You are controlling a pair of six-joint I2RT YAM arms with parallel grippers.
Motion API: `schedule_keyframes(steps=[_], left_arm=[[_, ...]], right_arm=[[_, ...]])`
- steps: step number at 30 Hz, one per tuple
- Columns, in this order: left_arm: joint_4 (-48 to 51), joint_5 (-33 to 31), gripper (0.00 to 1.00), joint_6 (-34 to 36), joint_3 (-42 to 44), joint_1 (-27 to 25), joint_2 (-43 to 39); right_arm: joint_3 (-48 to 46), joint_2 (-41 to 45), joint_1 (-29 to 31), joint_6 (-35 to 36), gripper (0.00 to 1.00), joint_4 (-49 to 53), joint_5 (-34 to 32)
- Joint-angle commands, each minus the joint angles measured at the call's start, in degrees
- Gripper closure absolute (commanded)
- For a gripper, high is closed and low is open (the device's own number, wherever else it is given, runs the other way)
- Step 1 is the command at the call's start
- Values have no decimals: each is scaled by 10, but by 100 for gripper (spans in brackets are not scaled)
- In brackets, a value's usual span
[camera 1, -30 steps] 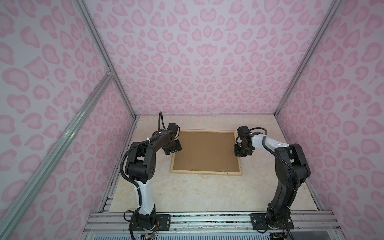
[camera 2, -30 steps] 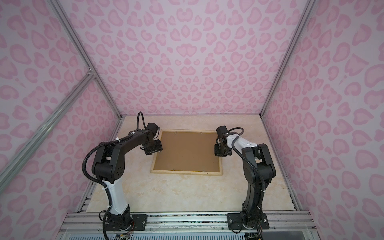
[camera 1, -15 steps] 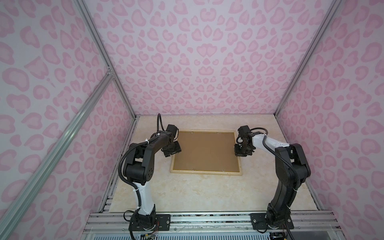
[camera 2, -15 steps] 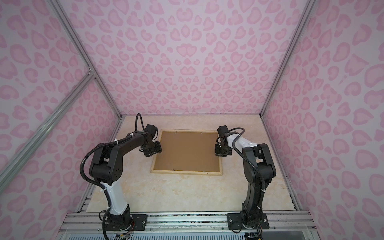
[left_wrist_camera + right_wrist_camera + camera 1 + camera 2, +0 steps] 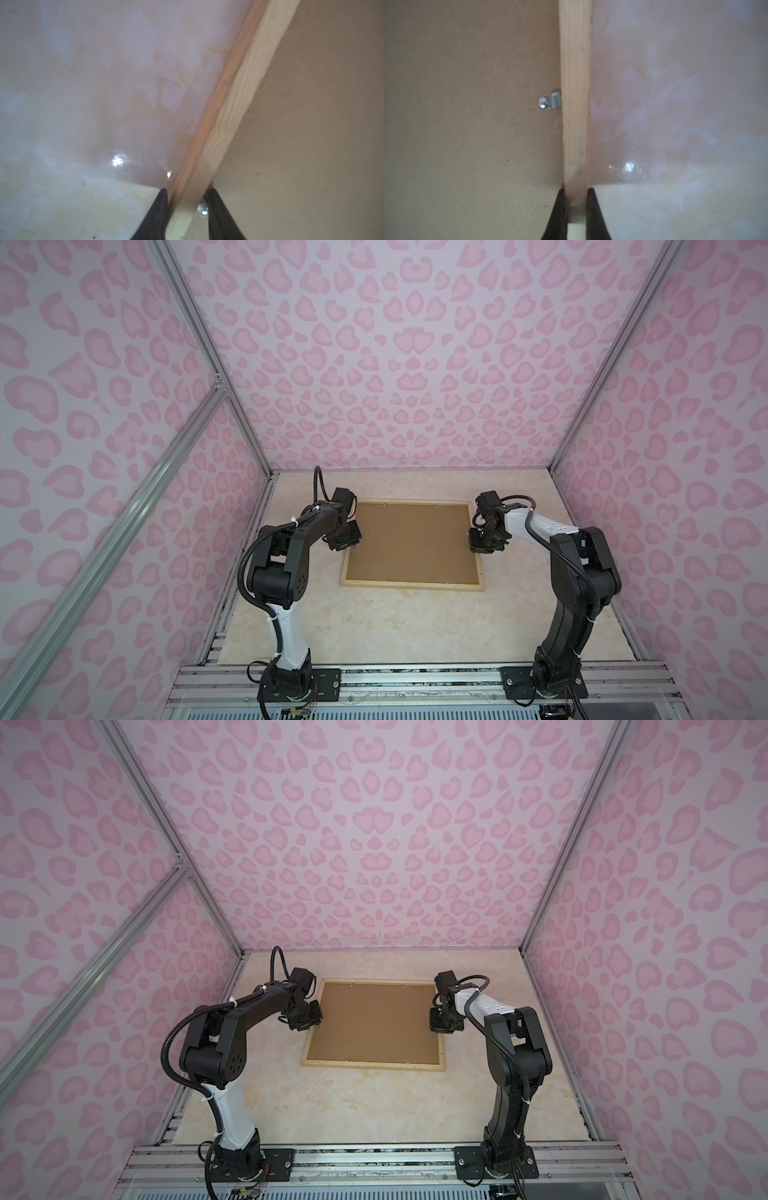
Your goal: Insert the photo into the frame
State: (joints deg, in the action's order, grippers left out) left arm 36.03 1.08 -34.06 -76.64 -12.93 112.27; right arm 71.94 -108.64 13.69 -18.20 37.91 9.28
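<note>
The frame [image 5: 411, 583] was laid flat, back up, w/ the table [image 5: 374, 626] under it. A brown backing board [image 5: 411, 539] was seated inside its pale wood strips. The frame's left strip was being closed on by the left gripper [image 5: 187, 190], w/ one finger outside and the other on the board side, beside a metal tab [image 5: 202, 209]. The right strip, approx. opposite, was clamped by the right gripper [image 5: 576, 190], fingers tight on both faces. A 2nd tab [image 5: 549, 103] was seen further along that strip, on the board.
</note>
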Motion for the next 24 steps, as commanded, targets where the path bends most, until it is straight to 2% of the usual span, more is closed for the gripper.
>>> schedule_keyframes(steps=[1,4,9,12,16,20,23,24], left_arm=[[8,-2,72,-7,2,3,2],[8,5,76,-8,2,5,0],[-17,59,92,-2,13,11,-5],[-33,93,95,1,20,14,-4],[-47,96,95,2,35,16,-18],[-56,100,90,2,45,20,-32],[-56,103,73,-4,40,24,-29],[-54,104,70,-5,38,25,-28]], right_arm=[[-4,-14,-1,16,100,17,3],[-5,-13,-2,16,100,16,5],[-8,-13,-4,14,100,13,12],[-8,-15,-4,13,100,12,17],[-9,-16,-4,12,100,8,19],[-8,-17,-4,9,100,7,19],[-13,-11,-5,2,100,0,22],[-15,-9,-5,0,100,-1,23]])
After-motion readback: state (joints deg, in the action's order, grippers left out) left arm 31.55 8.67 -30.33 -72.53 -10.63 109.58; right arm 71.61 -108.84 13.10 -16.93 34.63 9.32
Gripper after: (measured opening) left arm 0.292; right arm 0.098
